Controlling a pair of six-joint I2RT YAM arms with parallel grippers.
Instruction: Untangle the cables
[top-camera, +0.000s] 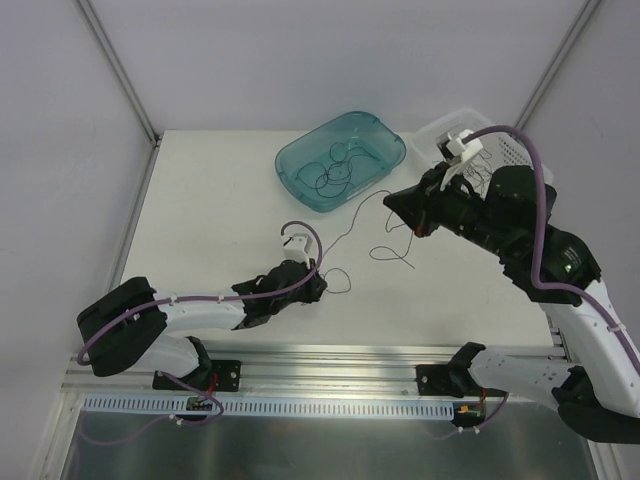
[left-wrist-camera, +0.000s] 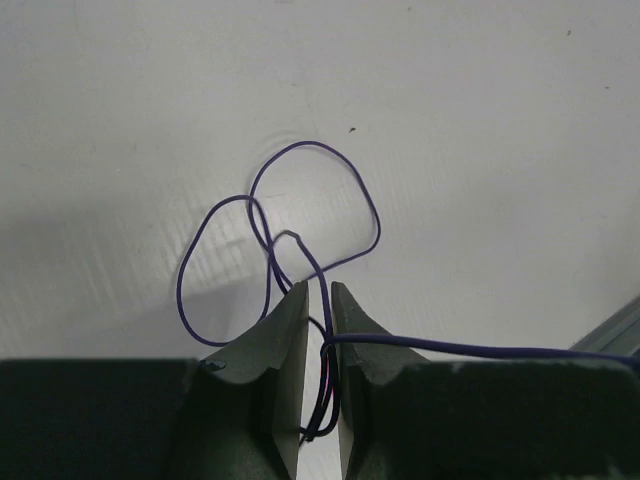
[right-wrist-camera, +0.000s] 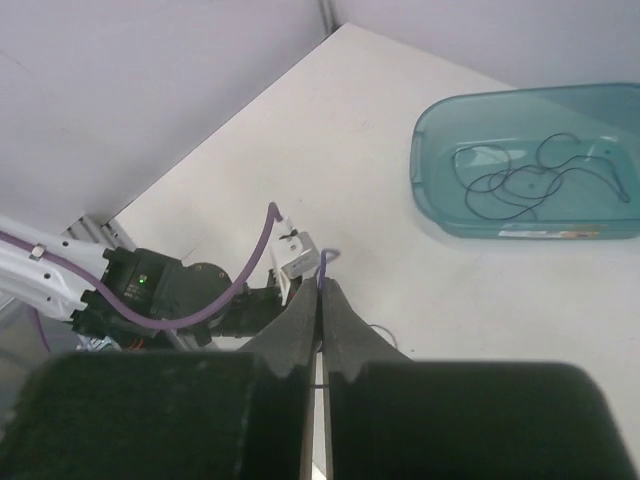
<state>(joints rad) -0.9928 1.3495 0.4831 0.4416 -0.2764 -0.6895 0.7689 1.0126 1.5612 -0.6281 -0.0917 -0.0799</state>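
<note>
Though looped ahead, cable partly inside left gripper.

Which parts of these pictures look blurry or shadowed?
Left wrist view: left gripper soft-edged, cable loops sharp, grey shadow at left. Right wrist view: right gripper blurred, teal tub crisp. Top view: even light.

No readable text anywhere; teal bin has a white label strip on its near wall, print too small.
</note>
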